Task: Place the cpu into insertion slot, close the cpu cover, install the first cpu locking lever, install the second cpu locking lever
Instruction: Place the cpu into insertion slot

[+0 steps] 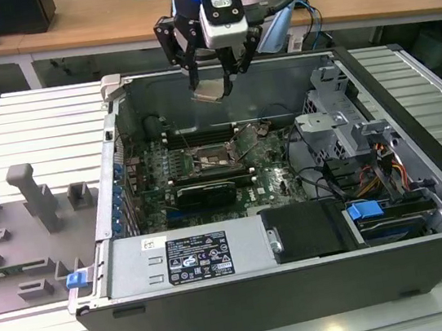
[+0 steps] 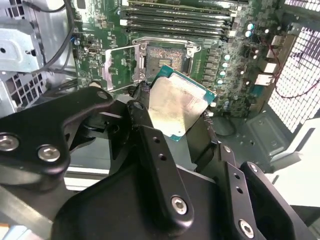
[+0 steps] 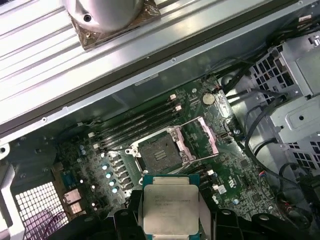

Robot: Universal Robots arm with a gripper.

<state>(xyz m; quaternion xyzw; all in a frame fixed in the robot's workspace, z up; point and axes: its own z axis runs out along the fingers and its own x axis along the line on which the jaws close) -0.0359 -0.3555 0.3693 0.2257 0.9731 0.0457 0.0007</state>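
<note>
None of the four steps is done: our end effector (image 1: 211, 86) pinches the cpu (image 3: 170, 207) above the empty insertion slot (image 3: 159, 152), with the cpu cover (image 3: 208, 139) open.

Exterior view: high, off the arm, angled down into the open computer case (image 1: 303, 277) from moderate distance; desks behind. Both wrist views: close, looking down past the hand (image 3: 171, 220) onto the motherboard (image 3: 240, 185). Shared, from different angles: insertion slot (image 3: 159, 152), cpu (image 3: 170, 205).
</note>
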